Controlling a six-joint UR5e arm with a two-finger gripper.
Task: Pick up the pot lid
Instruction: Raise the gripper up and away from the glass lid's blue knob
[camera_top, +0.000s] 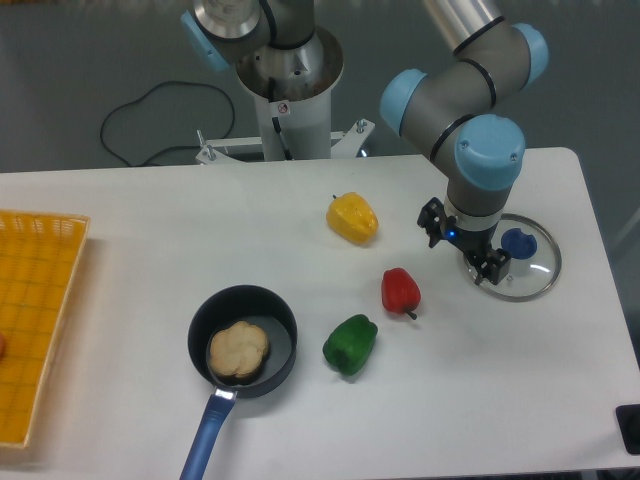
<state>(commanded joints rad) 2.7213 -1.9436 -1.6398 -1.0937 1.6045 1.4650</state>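
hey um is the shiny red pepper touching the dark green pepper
Apart. The camera view shows a strip of white tabletop between the shiny red pepper and the dark green pepper.

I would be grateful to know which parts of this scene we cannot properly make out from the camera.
- Clear round pot lid: the two-finger gripper hides part of its left side in the camera view.
- Long blue pan handle: its end is cut off by the bottom edge.
- Yellow tray: the left edge cuts it off.
- Small red item: also cut there, unidentifiable.
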